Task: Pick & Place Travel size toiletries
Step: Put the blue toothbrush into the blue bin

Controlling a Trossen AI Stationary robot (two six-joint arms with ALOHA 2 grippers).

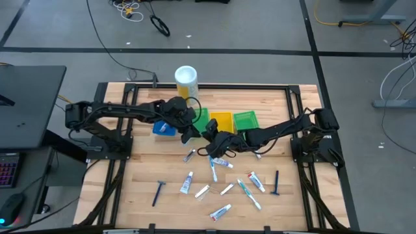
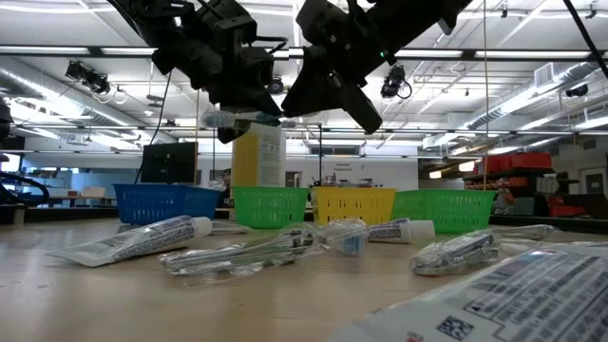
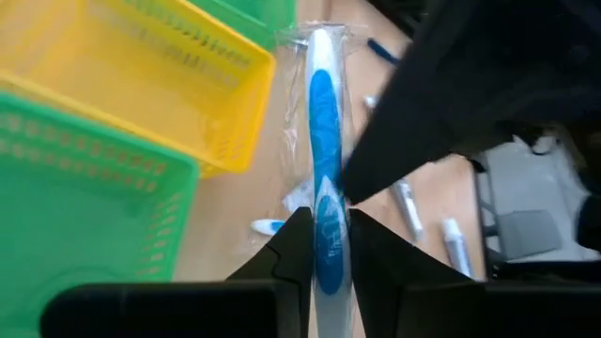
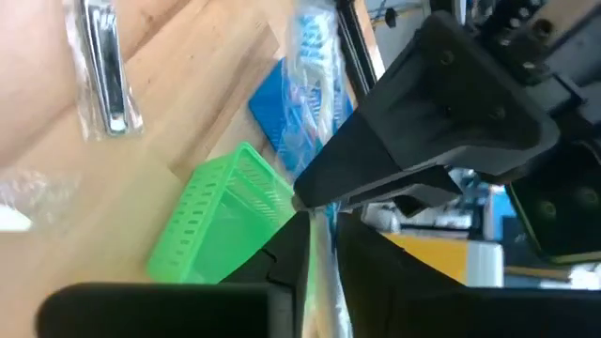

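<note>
A white-and-blue toothbrush (image 3: 321, 103) in a clear wrapper is up in the air over the table's middle, beside the green bin (image 1: 200, 117). Both grippers meet at it: my left gripper (image 3: 329, 258) reaches in from the left (image 1: 190, 130), and my right gripper (image 4: 319, 249) from the right (image 1: 212, 140). The left is shut on the toothbrush; the right is opening to let go. In the low view it shows as a pale strip (image 2: 233, 119) just under the left gripper. The other toiletries (image 1: 214, 170) lie scattered flat on the table's near half. My left gripper pinches the wrapped toothbrush between its two fingers at the white-and-blue handle (image 3: 329, 221). The fingers point along the brush, and most of its length runs out ahead of them. It is lifted clear of the table. My right gripper is opening on the same toothbrush's clear wrapper (image 4: 317, 225), with the wrapper between its two fingers. One of its fingertips (image 3: 362, 183) meets the brush just beyond my left fingers. The brush runs on past them (image 4: 315, 66), above the table.
Along the far side stand a blue bin (image 1: 162, 128), a green bin, a yellow bin (image 1: 221, 120) and a second green bin (image 1: 246, 119). A tall white-and-yellow canister (image 1: 186, 81) stands behind them. Razors (image 1: 159, 192) (image 1: 276, 182), tubes and brushes litter the near half.
</note>
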